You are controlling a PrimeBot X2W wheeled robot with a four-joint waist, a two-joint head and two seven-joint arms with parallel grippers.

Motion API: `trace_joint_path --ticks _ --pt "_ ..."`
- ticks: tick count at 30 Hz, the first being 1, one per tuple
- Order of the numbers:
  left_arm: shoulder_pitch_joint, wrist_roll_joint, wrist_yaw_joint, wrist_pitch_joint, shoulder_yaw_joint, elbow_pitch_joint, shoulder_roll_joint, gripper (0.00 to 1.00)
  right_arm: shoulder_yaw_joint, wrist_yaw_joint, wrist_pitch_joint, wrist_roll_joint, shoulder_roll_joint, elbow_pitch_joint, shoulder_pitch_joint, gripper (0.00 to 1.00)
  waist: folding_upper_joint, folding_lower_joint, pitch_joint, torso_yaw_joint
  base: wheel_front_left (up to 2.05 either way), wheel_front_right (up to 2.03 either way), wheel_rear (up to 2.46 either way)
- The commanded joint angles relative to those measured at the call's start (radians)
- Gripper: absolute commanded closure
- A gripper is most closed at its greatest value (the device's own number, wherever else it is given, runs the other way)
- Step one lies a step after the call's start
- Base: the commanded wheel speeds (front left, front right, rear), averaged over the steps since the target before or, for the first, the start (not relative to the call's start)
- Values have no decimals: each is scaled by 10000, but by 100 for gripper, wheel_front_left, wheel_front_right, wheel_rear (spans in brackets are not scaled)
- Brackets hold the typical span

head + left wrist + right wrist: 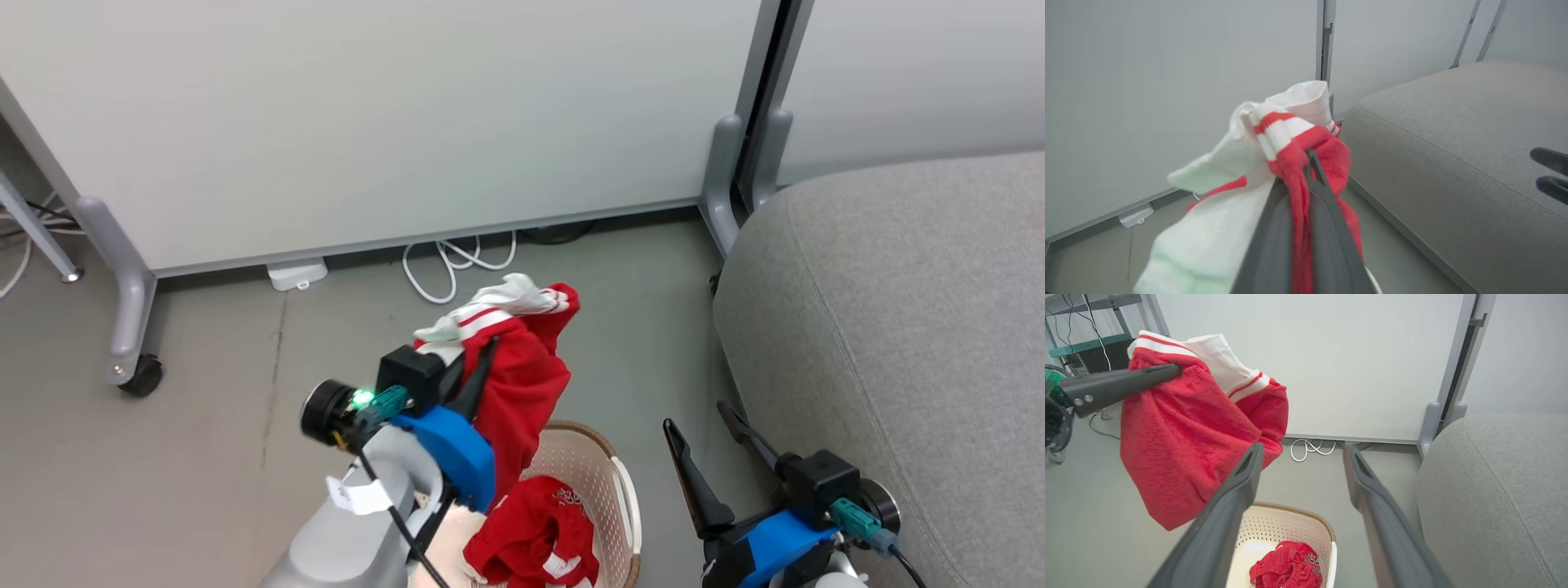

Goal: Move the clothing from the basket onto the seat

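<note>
Two red garments counted. First garment [535, 535] lies crumpled in the one basket [608, 461] on the floor [204, 457]. Right gripper [695, 415] sits low beside the basket, fingers spread wide, empty. Left gripper [482, 353], raised above the basket, pinches the second garment [522, 388], which hangs lengthwise downward with its white trim uppermost. One seat [898, 327] beyond, to the right.

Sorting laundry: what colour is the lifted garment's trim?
The trim is white with red stripes; left wrist view.

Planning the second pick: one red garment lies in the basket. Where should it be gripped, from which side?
Probably pinch the raised folds atop the crumpled garment, coming straight down with the open right gripper. It lies heaped low in the basket, whose walls block sideways approaches. The left gripper is shut on the other garment.
</note>
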Motion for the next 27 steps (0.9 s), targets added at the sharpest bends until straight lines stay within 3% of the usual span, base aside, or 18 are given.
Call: trace_joint_path --ticks 1,14,27 --pt "-284 -136 -15 0 -228 -107 5 100 -10 1 50 33 -28 -79 172 0 -1 3 -134 102 0 0 0" --pt "-1707 -1546 48 292 -2122 -750 4 100 83 1 217 101 -28 -273 385 0 -1 3 -413 174 0 0 0" --pt "-2256 -2454 282 184 -3050 -602 2 100 119 1 155 146 -28 -184 349 0 -1 3 -427 130 0 0 0"
